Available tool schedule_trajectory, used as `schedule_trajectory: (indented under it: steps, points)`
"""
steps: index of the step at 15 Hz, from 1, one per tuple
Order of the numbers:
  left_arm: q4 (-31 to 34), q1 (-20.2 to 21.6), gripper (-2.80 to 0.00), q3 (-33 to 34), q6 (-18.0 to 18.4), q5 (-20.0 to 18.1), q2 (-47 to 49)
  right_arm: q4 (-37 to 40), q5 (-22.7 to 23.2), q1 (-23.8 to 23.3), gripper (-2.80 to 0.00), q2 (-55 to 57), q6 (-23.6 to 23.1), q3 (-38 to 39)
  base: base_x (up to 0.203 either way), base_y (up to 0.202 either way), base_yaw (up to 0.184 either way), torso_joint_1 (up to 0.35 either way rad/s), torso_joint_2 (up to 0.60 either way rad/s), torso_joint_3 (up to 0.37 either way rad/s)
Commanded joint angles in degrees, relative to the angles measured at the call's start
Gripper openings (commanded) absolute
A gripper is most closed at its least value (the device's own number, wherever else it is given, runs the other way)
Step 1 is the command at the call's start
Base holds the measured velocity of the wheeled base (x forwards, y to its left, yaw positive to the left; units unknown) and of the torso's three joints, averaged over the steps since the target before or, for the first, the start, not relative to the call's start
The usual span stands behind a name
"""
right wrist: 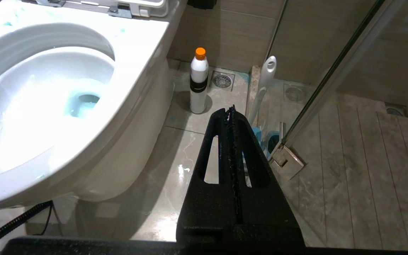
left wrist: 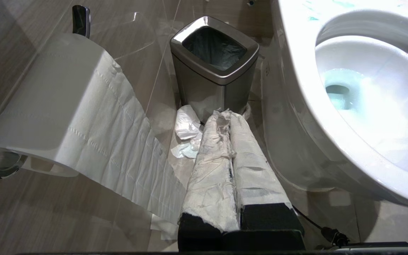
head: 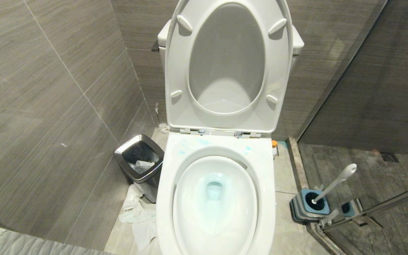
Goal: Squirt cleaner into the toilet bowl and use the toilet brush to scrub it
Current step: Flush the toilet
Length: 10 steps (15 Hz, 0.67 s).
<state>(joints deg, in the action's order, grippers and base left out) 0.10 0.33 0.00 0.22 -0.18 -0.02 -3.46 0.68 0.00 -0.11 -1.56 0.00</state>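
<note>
Head view shows the toilet bowl (head: 215,198) with its seat and lid (head: 227,67) raised against the tank; neither arm appears in this view. Pale blue cleaner (head: 214,189) tints the water around the drain, and blue smears mark the back of the rim. The toilet brush (head: 335,183) stands tilted in its blue-and-grey holder (head: 308,205) on the floor, beside a glass shower door (head: 384,209).

In the left wrist view, the left pincer (left wrist: 225,115) has its two fingers pressed together, both wrapped in white paper, holding nothing. Just beyond its tips stands a steel-rimmed bin (left wrist: 214,67) with a dark liner, and crumpled tissue (left wrist: 187,132) lies on the floor between the tips and the bin. To one side of the pincer hangs a toilet paper roll (left wrist: 51,106) with a long sheet trailing down; to the other side is the toilet bowl (left wrist: 367,106), well apart from the fingers.

In the right wrist view, the right pincer (right wrist: 231,110) is also pressed shut and empty, its black fingers meeting at the tips. Beyond the tips, near them, the toilet brush (right wrist: 265,81) leans in its holder (right wrist: 260,136), which the fingers partly hide. A white bottle with an orange cap (right wrist: 199,83) stands upright on the floor between the brush and the toilet bowl (right wrist: 48,102). The bowl lies off to the side of this pincer, apart from it.
</note>
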Motion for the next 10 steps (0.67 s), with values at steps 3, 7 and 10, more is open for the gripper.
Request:
schedule_trajectory:
  steps: [3,7,10]
  points:
    - [-0.01,0.02,-2.80,0.09,0.04,0.01,0.02,-0.05,0.02,0.00,-2.80,0.11,-0.02,1.41,0.000,0.000,0.000,0.000,0.00,0.000]
    - [-0.01,0.02,-2.80,0.09,0.04,0.01,0.02,-0.05,-0.06,0.00,-2.80,0.11,-0.02,1.41,0.000,0.000,0.000,0.000,0.00,0.000]
    - [-0.01,0.02,-2.80,0.09,0.04,0.01,0.02,-0.10,0.02,0.00,-2.80,0.11,-0.02,1.41,0.000,0.000,0.000,0.000,0.00,0.000]
